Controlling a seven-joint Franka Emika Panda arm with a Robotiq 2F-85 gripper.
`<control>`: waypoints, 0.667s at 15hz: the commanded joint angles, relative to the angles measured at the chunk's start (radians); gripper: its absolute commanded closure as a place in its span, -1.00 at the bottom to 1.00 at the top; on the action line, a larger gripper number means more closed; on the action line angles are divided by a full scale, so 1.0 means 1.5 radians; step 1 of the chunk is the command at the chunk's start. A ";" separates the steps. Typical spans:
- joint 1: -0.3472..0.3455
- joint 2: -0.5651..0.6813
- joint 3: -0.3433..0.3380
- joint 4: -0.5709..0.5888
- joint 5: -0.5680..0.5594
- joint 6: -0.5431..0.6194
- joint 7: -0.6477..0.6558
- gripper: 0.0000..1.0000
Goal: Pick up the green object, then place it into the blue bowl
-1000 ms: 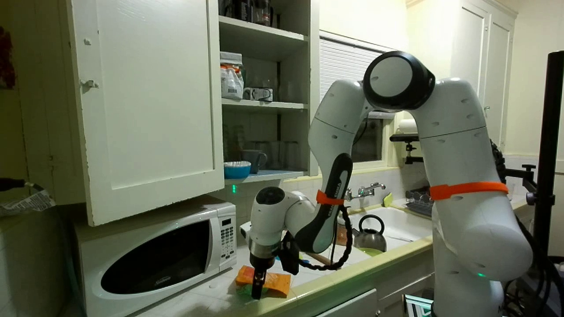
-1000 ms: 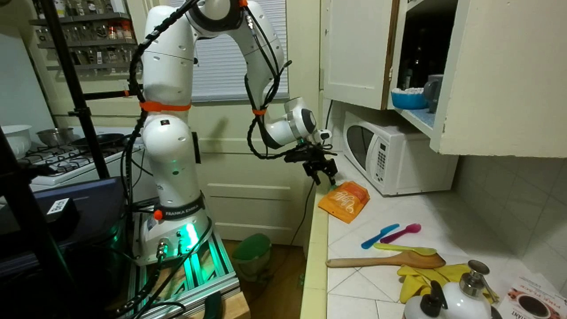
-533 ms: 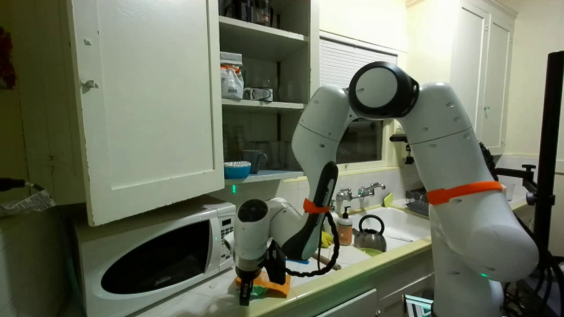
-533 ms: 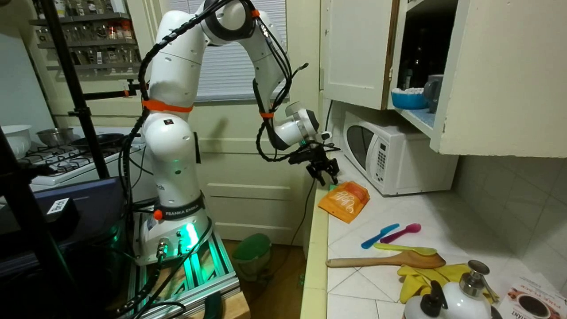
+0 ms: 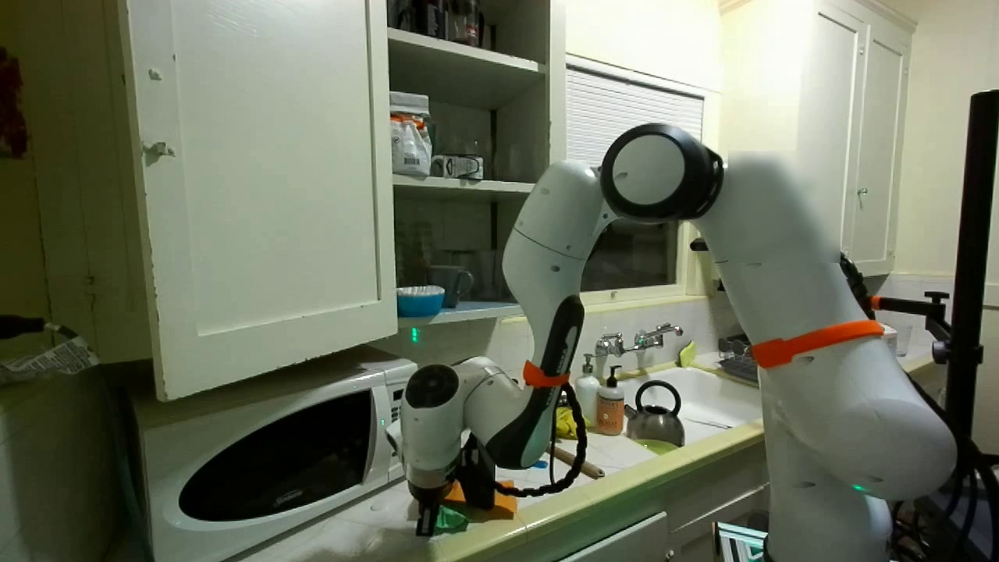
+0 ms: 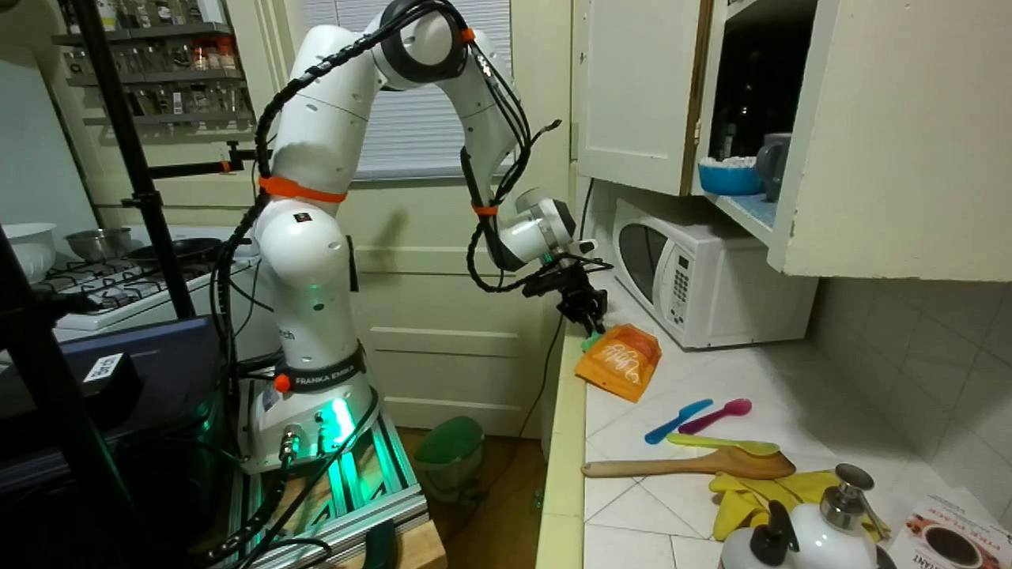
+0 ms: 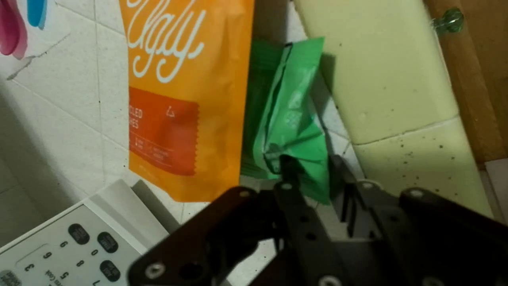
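Note:
A crinkled green packet, the green object [image 7: 295,99], lies on the counter against the orange pouch [image 7: 178,79]. My gripper [image 7: 313,163] has its jaws drawn in on the packet's near end, which is creased between the fingers; a narrow gap filled by the packet separates them. In both exterior views the gripper [image 6: 594,324] is low over the counter, and the green object [image 5: 453,518] shows beside it, partly covered. The blue bowl [image 5: 420,303] stands on the bottom shelf of the open cupboard, also seen as the blue bowl [image 6: 729,180] with a whitish top.
A grey mug [image 6: 772,167] stands beside the bowl. The open cupboard door [image 5: 265,179] hangs over the white microwave [image 6: 704,292]. Several coloured utensils, a wooden spatula [image 6: 711,465] and a yellow cloth [image 6: 759,494] lie along the counter, whose yellow edge [image 6: 565,442] borders the floor side.
The arm has come down and moved further toward the microwave end. My gripper's jaws have gone from wide apart to drawn in on the green packet. The orange pouch has shifted slightly.

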 commanded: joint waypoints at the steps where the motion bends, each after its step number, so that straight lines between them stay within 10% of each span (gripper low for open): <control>1: 0.011 0.017 -0.011 0.016 -0.026 -0.014 0.031 1.00; 6: 0.008 -0.010 -0.004 -0.003 -0.012 -0.002 0.018 0.99; 10: -0.012 -0.109 0.023 -0.076 -0.004 0.149 0.008 0.99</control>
